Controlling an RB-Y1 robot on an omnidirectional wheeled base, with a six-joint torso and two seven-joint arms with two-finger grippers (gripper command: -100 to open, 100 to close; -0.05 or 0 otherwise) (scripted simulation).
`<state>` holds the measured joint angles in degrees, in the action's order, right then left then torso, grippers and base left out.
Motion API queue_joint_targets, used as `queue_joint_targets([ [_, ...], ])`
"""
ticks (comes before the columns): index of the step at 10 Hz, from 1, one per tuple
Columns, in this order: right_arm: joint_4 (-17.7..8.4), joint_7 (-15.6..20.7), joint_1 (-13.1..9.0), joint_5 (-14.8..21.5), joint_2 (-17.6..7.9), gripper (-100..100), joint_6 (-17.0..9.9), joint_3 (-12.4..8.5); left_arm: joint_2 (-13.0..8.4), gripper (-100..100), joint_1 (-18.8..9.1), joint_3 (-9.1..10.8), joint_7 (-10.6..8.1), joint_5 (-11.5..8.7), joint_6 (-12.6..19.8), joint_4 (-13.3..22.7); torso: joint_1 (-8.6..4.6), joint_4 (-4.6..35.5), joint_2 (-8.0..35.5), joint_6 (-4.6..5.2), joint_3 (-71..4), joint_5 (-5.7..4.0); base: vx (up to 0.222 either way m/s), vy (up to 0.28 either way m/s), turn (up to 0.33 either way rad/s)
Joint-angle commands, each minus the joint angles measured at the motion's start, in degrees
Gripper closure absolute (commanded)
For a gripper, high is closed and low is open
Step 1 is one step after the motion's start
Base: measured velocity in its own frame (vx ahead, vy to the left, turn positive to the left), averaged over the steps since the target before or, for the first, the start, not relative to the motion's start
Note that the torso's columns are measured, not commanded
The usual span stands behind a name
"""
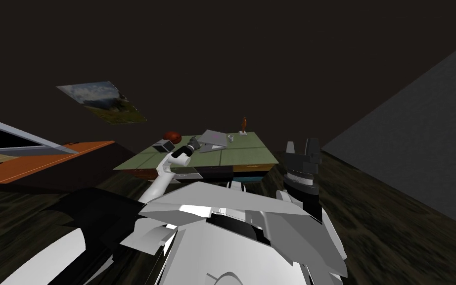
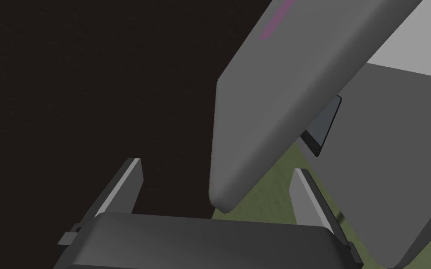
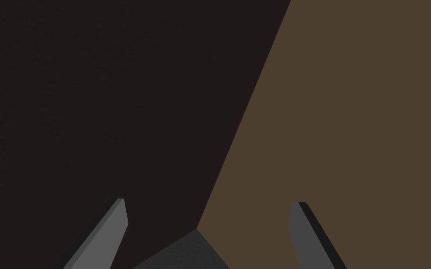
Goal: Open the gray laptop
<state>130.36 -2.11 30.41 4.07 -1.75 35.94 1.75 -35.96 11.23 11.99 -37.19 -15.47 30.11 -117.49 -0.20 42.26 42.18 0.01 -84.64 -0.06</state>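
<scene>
The grey laptop (image 1: 212,139) lies on the green-topped desk (image 1: 242,154), with its lid raised part way off the base. In the left wrist view the lid (image 2: 284,88) is a grey slab with a purple mark, and its corner hangs between my left fingers without touching them. The laptop's base (image 2: 397,154) lies beyond, and its dark-edged touchpad shows in the gap. My left gripper (image 2: 219,187) is open, at the laptop's left corner (image 1: 196,144). My right gripper (image 1: 301,147) is held up by my right side, open (image 3: 210,215).
On the desk stand a dark red ball (image 1: 172,136), a small grey box (image 1: 162,146), a small grey cup (image 1: 230,138) and an orange figurine (image 1: 244,123). An orange surface (image 1: 39,161) lies to the left. Dark floor surrounds the desk.
</scene>
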Motion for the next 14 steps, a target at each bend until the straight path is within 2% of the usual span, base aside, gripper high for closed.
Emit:
queue_joint_targets([
  [1, 0.0, 0.0, 0.0, 0.0, 0.0, 0, 0.0, 0.0, -1.3, -100, 0.76, 0.7, -1.33, -0.53, 2.42, -3.05, 0.07, 0.0, 0.02, 0.0, 0.01, 0.02, 0.039, -0.013, 0.032],
  [7, 0.0, 0.0, 0.0, 0.0, 0.0, 0, 0.0, 0.0, -4.86, -100, 2.78, 2.57, -4.75, -2.22, 7.9, -10.61, 0.17, 0.02, 0.1, -0.01, 0.07, 0.05, 0.037, 0.007, 0.034],
  [8, 0.0, 0.0, 0.0, 0.0, 0.0, 0, 0.0, 0.0, -4.51, -100, 2.5, 2.35, -4.32, -2.05, 7.24, -9.74, 0.2, 0.02, 0.11, -0.02, 0.07, 0.06, 0.015, 0.006, 0.008],
  [9, 0.0, 0.0, 0.0, 0.0, 0.0, 0, 0.0, 0.0, -4.57, 0, 2.54, 2.39, -4.44, -2.08, 7.41, -9.88, 0.19, 0.03, 0.16, 0.0, 0.1, 0.07, 0.0, 0.0, 0.0],
  [14, 0.0, 0.0, -0.01, 0.0, 0.0, 0, 0.0, 0.0, -4.56, 0, 2.54, 2.39, -4.43, -2.08, 7.4, -9.87, 0.2, 0.02, 0.1, -0.01, 0.06, 0.06, 0.0, 0.0, 0.0],
])
